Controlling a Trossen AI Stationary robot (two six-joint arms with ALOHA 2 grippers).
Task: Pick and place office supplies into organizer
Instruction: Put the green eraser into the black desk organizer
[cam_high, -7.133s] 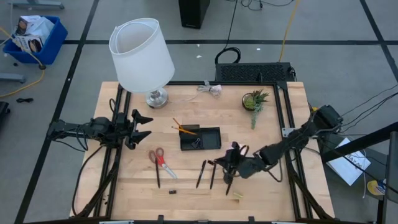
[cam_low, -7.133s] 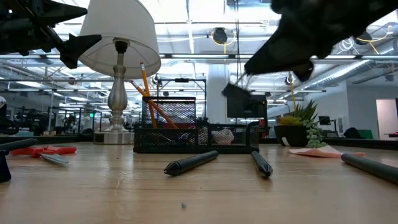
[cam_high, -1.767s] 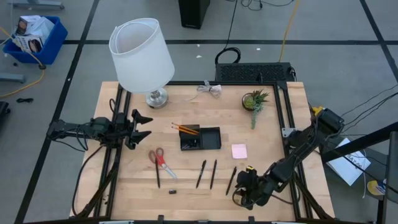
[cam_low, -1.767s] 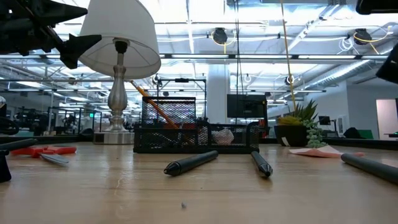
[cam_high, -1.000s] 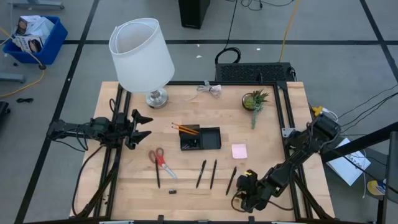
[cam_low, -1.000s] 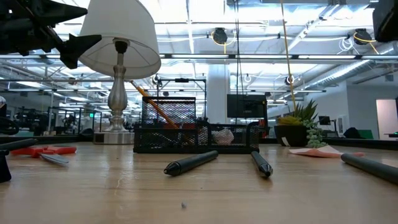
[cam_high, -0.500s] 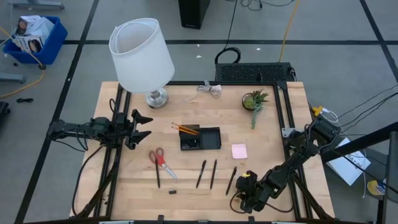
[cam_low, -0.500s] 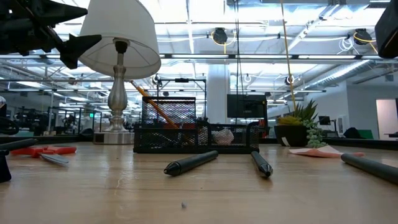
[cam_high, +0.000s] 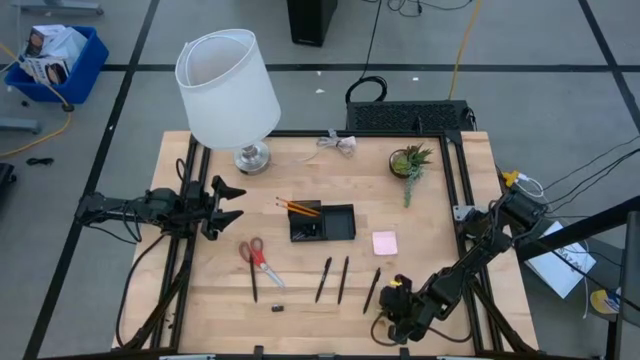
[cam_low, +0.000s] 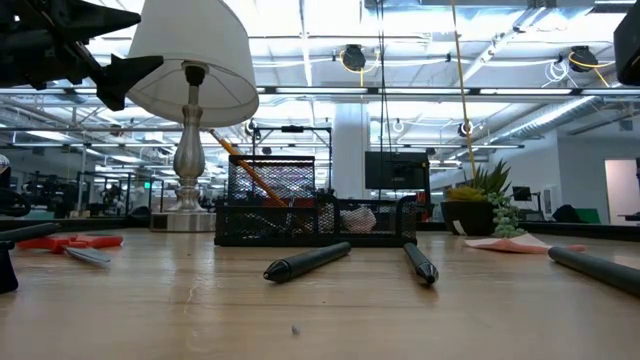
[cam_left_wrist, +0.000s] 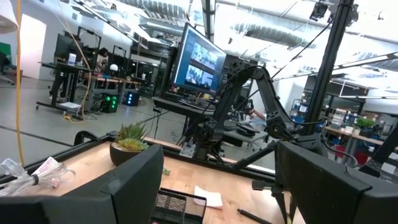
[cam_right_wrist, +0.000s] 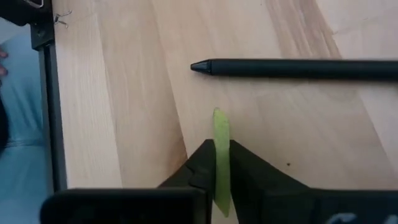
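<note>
While left arm waits, right pincer (cam_right_wrist: 221, 163) pinches green strip (cam_right_wrist: 221, 140) near pen (cam_right_wrist: 298, 68).

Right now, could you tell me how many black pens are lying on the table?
4, one by the scissors and three in a row on the table in front of the organizer: left pen, middle pen, right pen, nearest the right pincer. None appear hidden.

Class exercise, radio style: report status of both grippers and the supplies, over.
Right gripper shut on thin green strip at table's near edge, beside a black pen. Left gripper open, waiting at left. Organizer unobstructed; scissors and pens on table.
</note>
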